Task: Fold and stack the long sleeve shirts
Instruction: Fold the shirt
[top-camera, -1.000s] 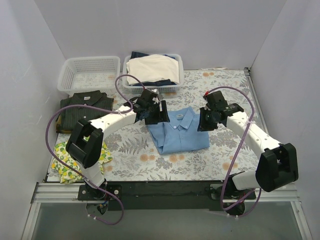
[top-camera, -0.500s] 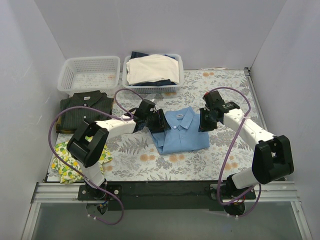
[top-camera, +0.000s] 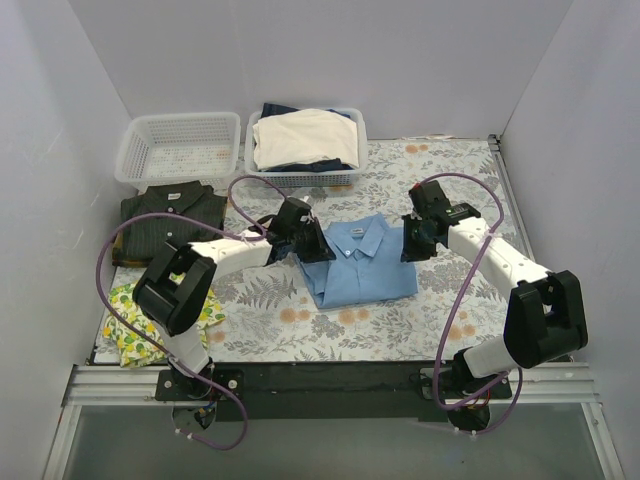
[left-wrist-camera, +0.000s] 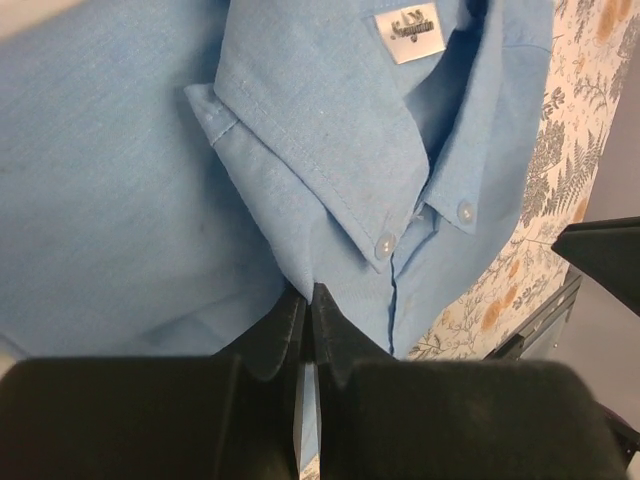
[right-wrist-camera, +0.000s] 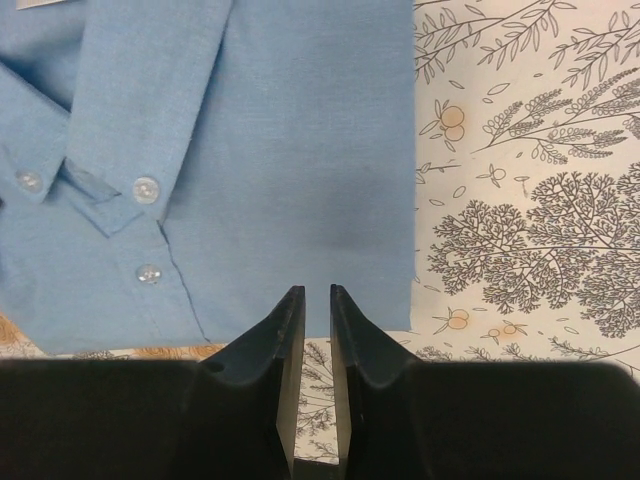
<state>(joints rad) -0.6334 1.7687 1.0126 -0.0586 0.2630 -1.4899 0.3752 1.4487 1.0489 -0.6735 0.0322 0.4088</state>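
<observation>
The table (top-camera: 450, 310), with its flowered cover, held both long sleeve shirts, and only the dark one looked fully folded. The light blue shirt (top-camera: 357, 265) lay in the middle folded but uneven, its left side rumpled, collar up and buttoned, between the two arms. The dark pinstriped shirt (top-camera: 168, 215) lay folded at the far left, just in front of the empty basket (top-camera: 180, 148). The two shirts were well apart, and to my eye the blue one's folding was still under way and the stacking was not done.

The second basket (top-camera: 262, 172), beside the first, held cream garments, and a lemon-print cloth (top-camera: 150, 318) sat at the near left corner. None of those seemed to belong to the job.

The left gripper (left-wrist-camera: 308, 292) was down at the blue shirt's left side, near the collar, with its jaws pressed together. I could not tell whether a pinch of cloth was caught in them. The right gripper (right-wrist-camera: 316, 292) was at the shirt's right edge, its jaws drawn nearly together with only a thin slit between, and nothing in it that I could see.
</observation>
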